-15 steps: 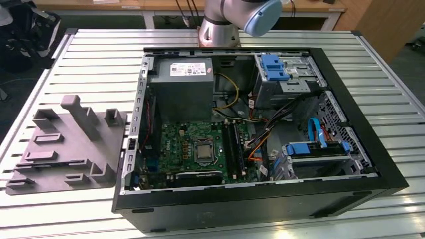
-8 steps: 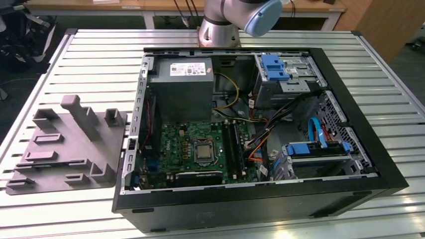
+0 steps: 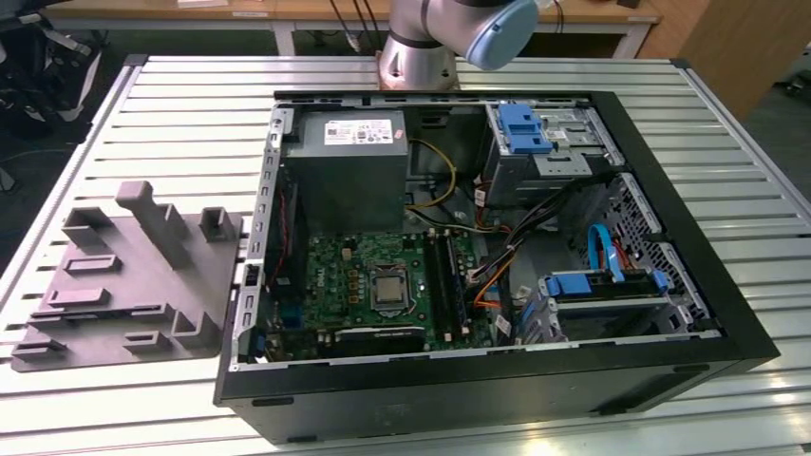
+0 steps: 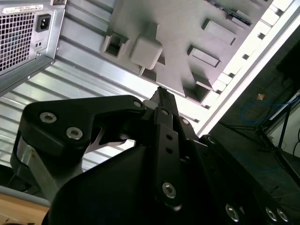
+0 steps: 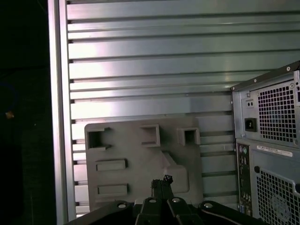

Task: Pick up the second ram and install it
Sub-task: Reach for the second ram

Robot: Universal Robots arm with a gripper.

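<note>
Since its moulded pockets present parts for grasping, the grey holder tray is set at the exterior view's left — what is judged to be the second ram, a dark strip, is seen at its edge in the second wrist view. The gripper is held above it, closed together on nothing; rightward, the computer case is laid open so the motherboard faces up.

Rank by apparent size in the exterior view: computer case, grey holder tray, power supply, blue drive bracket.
Largest to smallest:
1. computer case
2. grey holder tray
3. power supply
4. blue drive bracket
No close calls.
</note>
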